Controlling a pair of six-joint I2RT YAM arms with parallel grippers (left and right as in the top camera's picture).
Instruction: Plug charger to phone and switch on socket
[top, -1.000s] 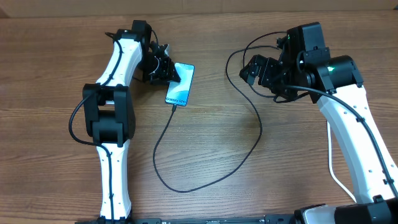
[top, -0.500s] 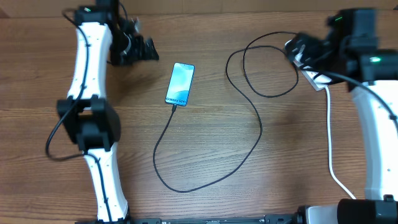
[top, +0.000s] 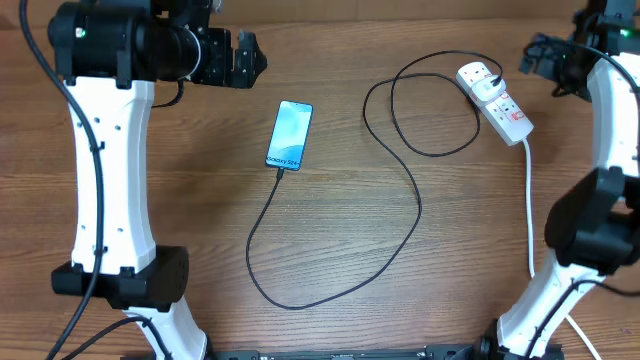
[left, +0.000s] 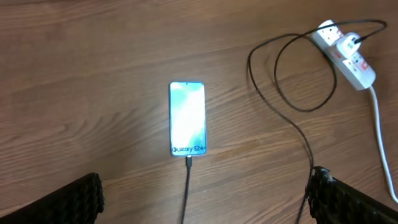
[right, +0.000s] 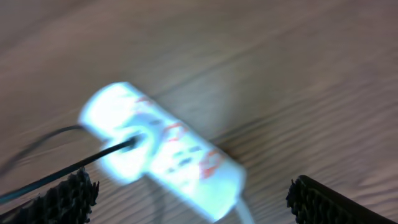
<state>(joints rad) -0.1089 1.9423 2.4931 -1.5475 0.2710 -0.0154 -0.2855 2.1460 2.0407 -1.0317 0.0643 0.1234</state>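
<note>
Both claws hang open and empty, the left claw (top: 245, 62) up-left of the phone (top: 289, 134) lying on the tabletop (top: 450, 300), the right claw (top: 545, 65) far to its right by the socket (top: 497, 100), the charger (top: 415, 200) joining phone and socket
</note>
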